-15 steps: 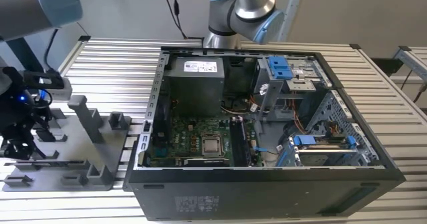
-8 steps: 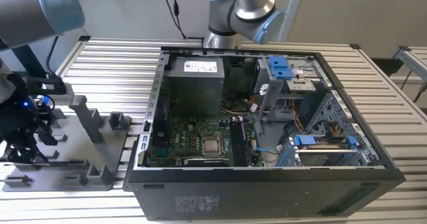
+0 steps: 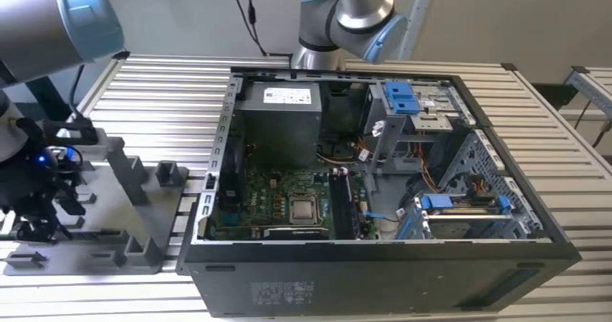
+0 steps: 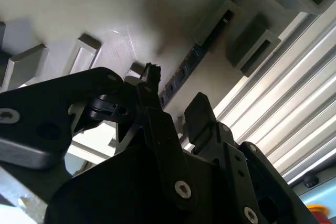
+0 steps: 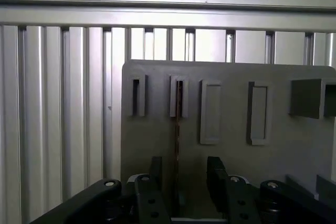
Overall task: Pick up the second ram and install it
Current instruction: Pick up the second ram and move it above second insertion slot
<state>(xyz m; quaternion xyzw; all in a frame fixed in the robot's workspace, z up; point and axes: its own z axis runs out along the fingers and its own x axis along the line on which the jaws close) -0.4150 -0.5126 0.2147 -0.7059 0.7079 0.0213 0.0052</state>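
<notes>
I have the gripper [image 5: 184, 174] low over the grey holder [image 5: 294, 145], fingers [image 5: 216, 174] spread apart and nothing clamped yet. The second ram [image 5: 178, 124] stands on edge in its slot, running between them, upright, I'd judge, so its flat faces meet the pads. The computer case [image 3: 383, 193] sits open beside the holder.

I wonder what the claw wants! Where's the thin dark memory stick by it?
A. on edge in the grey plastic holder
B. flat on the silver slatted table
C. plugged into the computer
A: the thin dark green-black memory board stands on edge in a slot of the grey plastic holder, between the black gripper's open fingers.
</notes>
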